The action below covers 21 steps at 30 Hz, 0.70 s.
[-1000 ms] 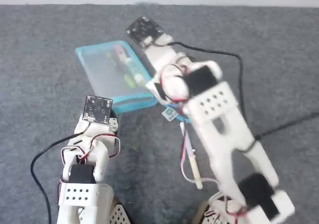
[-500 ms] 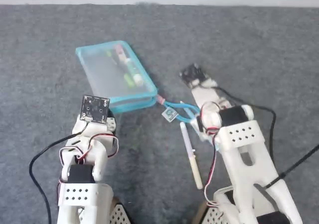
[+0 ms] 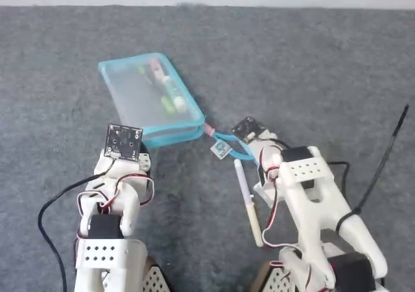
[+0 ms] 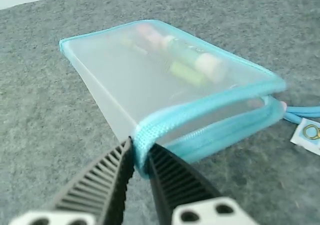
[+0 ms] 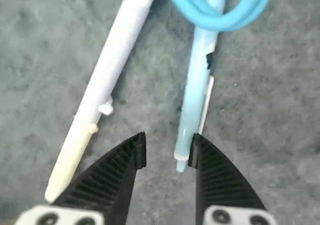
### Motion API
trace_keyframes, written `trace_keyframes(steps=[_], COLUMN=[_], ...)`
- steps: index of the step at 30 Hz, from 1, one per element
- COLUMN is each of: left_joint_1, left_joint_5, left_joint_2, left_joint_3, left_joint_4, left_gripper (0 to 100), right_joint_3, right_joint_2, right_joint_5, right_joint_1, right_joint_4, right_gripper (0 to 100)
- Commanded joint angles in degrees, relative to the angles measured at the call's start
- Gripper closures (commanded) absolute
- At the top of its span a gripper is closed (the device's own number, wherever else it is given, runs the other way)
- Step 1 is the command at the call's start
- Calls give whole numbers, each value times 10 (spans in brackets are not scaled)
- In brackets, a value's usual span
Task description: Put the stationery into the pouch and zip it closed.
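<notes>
- My left jaws are clenched on the near corner of the pouch (image 4: 165, 80), biting the blue zipper edge. I judge this grip is there to hold that corner up off the desk and steady the pouch so it does not slide while the other arm works.
- The pouch lies tilted, with green, pink and white stationery showing through its translucent wall. I cannot tell how far its zipper stands open.
- From the pouch's near right corner a blue cord (image 3: 230, 143) with a small tag (image 3: 221, 149) trails out toward my right arm.
- My right jaws are released, spread and pointing down at the desk, grasping nothing.
- Two pieces are not yet packed: a white pen (image 5: 107, 105) and a light blue pen (image 5: 196, 105), lying side by side just apart.
- The blue pen's near end sits between my right jaws, close against one of them, so it looks like the piece lined up for picking.
- The white pen runs just outside the other jaw.
- The cord loops across the blue pen's far part, so lifting it could snag the loop.
</notes>
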Motion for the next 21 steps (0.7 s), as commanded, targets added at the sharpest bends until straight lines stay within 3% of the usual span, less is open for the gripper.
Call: trace_keyframes(steps=[1, 8, 12, 15, 21], left_joint_1=[-2, -2, -2, -2, -2], left_joint_5=[0, 0, 0, 0, 0], left_joint_2=[-10, -10, -10, -10, -10], left_joint_3=[-25, -25, -25, -25, -25], left_joint_4=[-13, -13, -13, -13, -13], left_gripper=[987, 987, 987, 987, 987], right_joint_3=[1, 1, -4, -2, -4], right_joint_2=[7, 70, 82, 66, -50], right_joint_5=[9, 11, 11, 8, 18], right_joint_1=[15, 70, 73, 81, 173], right_joint_4=[-23, -60, -59, -57, 20], right_gripper=[859, 875, 998, 993, 991])
